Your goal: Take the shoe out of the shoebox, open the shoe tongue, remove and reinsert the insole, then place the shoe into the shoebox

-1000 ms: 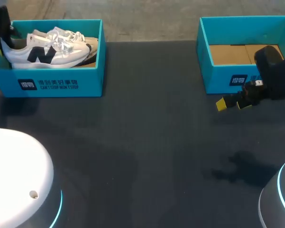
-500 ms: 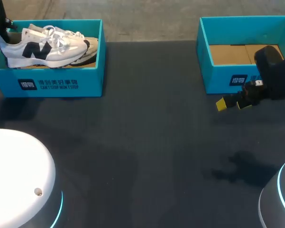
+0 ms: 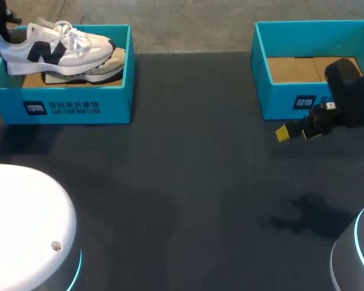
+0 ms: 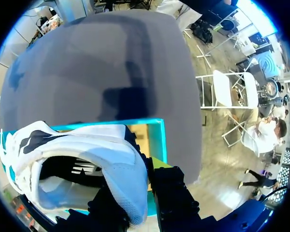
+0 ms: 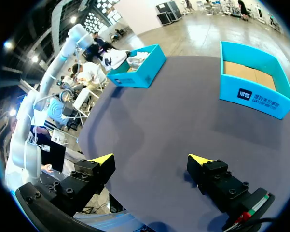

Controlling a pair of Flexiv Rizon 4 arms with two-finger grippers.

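White sneaker (image 3: pixel 54 48) with a dark letter is held up by its heel, just above the left blue shoebox (image 3: pixel 79 106), where another shoe (image 3: pixel 103 70) is seen lying. The left gripper (image 4: pixel 135 189) is closed on the heel. The right gripper (image 5: pixel 152 162) is spread wide with nothing in it, just beside the other blue shoebox (image 3: pixel 291 100).
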